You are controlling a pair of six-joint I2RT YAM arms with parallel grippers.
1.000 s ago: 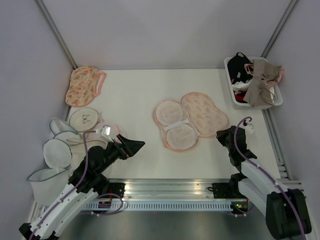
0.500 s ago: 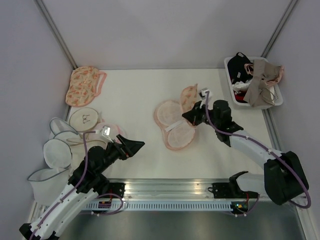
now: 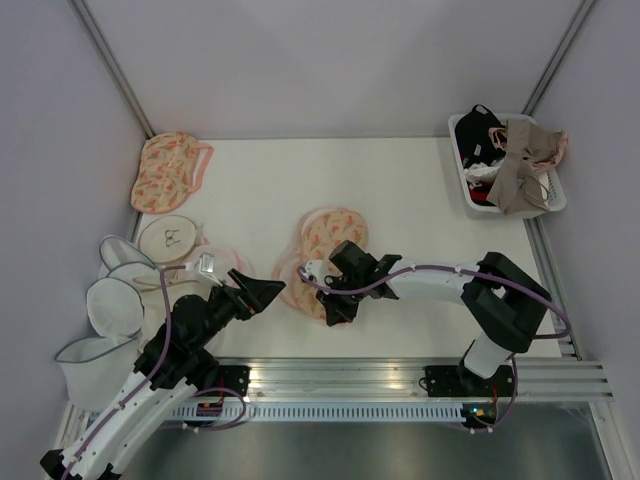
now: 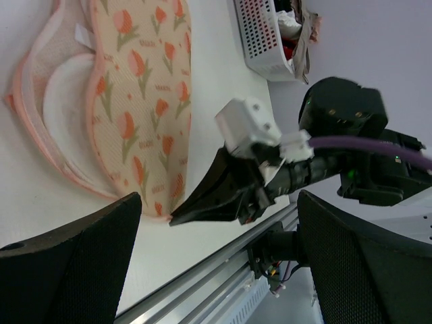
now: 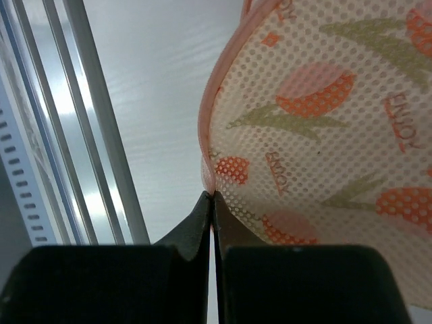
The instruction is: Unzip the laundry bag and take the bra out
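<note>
Top external view puts the laundry bag (image 3: 330, 232) at the middle of the table, a little toward 6 o'clock. A second ago it lay spread flat in two halves, mesh lining up on one side and floral print on the other. Its 3 o'clock half has since been swung over onto the 9 o'clock half, so only the printed outside faces up, with a strip of the pale lower half showing along the 8 o'clock edge. No bra shows inside it. The bra (image 3: 520, 165) lies draped over the heap in the white basket (image 3: 463, 165) at the table's 2 o'clock corner, unmoved through these frames. By that, removal looks finished, and this fold is probably tidying the emptied pouch.

The right gripper (image 3: 333, 310) has travelled from the 4 o'clock side right across the bag, its arm now stretched low and long toward 9 o'clock. Its jaws are pressed together on the pink-trimmed rim at the bag's 7 o'clock edge; the right wrist view shows the mesh fabric (image 5: 324, 121) pinched at the fingertips (image 5: 213, 202).

The left gripper (image 3: 265, 292) hovers just beside the bag at 8 o'clock, jaws spread fully, holding nothing, its pose unchanged over the second.
</note>
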